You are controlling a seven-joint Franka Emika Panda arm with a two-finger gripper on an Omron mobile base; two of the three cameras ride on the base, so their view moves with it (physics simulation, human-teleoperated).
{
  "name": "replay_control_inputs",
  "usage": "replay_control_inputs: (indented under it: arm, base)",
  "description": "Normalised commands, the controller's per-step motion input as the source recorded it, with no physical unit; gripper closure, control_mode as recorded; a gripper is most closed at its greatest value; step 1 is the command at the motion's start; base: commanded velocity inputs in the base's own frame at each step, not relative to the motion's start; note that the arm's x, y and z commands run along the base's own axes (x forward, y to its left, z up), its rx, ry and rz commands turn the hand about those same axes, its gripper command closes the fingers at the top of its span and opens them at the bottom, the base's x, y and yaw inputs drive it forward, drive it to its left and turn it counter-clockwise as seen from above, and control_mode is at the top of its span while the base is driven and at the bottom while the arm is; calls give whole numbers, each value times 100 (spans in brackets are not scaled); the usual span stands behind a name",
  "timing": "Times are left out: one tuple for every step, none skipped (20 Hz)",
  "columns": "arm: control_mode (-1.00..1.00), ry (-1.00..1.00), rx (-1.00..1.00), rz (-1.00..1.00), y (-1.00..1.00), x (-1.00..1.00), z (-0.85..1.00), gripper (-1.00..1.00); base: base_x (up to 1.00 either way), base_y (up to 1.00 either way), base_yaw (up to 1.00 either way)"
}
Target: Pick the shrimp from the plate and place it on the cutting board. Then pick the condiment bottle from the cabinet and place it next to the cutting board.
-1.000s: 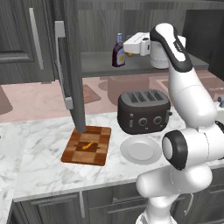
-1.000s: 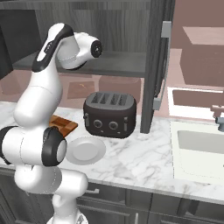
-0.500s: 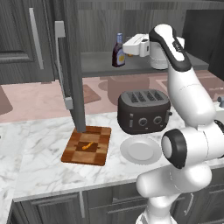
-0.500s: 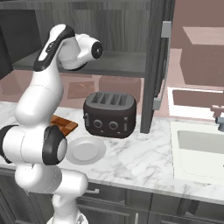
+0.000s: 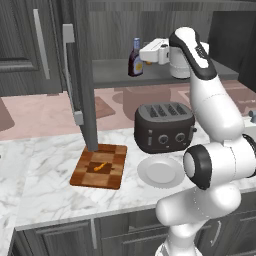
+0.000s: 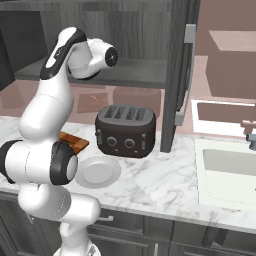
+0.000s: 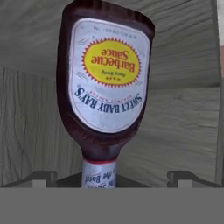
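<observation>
claw: jaws spread wide, empty, level with the cabinet shelf | barbecue sauce bottle: upright on shelf, long axis vertical, just ahead of the claw, centred between the fingertips | shrimp: on cutting board

The condiment bottle is showing glossy dark plastic with a paper label; the cutting board is showing checkered wood, the counter polished marble, the cabinet matt wood-grain
</observation>
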Motion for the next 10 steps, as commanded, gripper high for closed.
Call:
replay_control_inputs:
  arm:
    - [-100, 0, 0, -1, 1, 9, 0, -100]
    - [-100, 0, 0, -1, 1, 9, 0, -100]
    - [-100, 0, 0, -1, 1, 8, 0, -100]
    - [-100, 0, 0, -1, 1, 9, 0, -100]
    - [-100, 0, 0, -1, 1, 9, 0, -100]
    - [-100, 0, 0, -1, 2, 8, 0, -100]
    - [-100, 0, 0, -1, 2, 6, 0, -100]
    - [-100, 0, 0, -1, 2, 6, 0, -100]
    - [-100, 0, 0, -1, 3, 5, 0, -100]
    - [-100, 0, 0, -1, 4, 4, 0, -100]
  base:
    - [0, 0, 0]
    - [0, 0, 0]
    - [0, 0, 0]
    - [0, 0, 0]
    - [0, 0, 0]
    - [0, 0, 0]
    - [0, 0, 0]
    - [0, 0, 0]
    - [0, 0, 0]
    - [0, 0, 0]
